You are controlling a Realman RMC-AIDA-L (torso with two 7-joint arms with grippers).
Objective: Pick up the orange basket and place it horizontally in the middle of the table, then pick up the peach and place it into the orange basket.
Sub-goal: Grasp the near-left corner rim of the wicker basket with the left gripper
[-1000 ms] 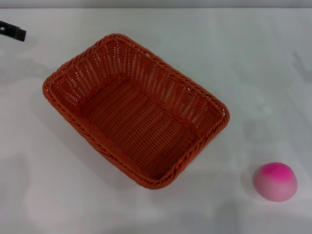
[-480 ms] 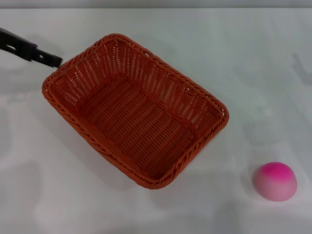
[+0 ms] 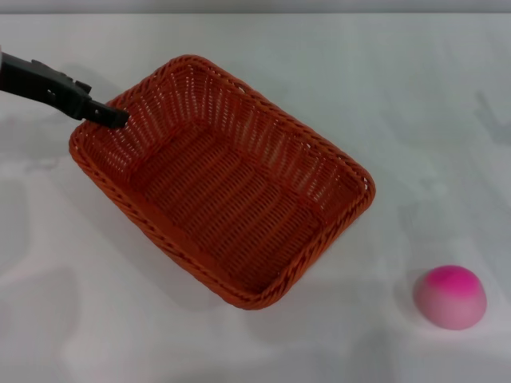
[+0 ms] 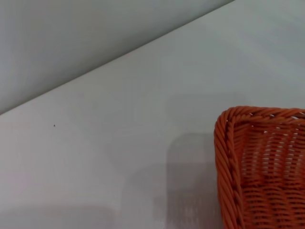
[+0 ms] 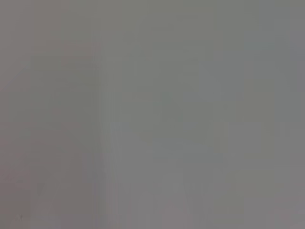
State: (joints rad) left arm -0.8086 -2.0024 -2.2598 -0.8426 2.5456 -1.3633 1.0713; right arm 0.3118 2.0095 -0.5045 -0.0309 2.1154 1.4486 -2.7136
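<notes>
While my left gripper (image 3: 118, 120) meets the rim, finger state: cannot tell.
Orange basket (image 3: 223, 182): lying diagonal on the table (image 3: 415, 120).
Peach (image 3: 450, 297): well apart, near right.

A plain grey wall (image 4: 71, 38) spans the far side of the scene. A tiny dark speck (image 4: 54, 125) lies just near of it.

From the head cam we looked steeply down on the table (image 3: 239, 351), whole orange basket (image 3: 223, 183) in frame. Left wrist cam sat low and close, sharing only one basket corner (image 4: 257, 162). Right wrist cam showed us blank grey.
</notes>
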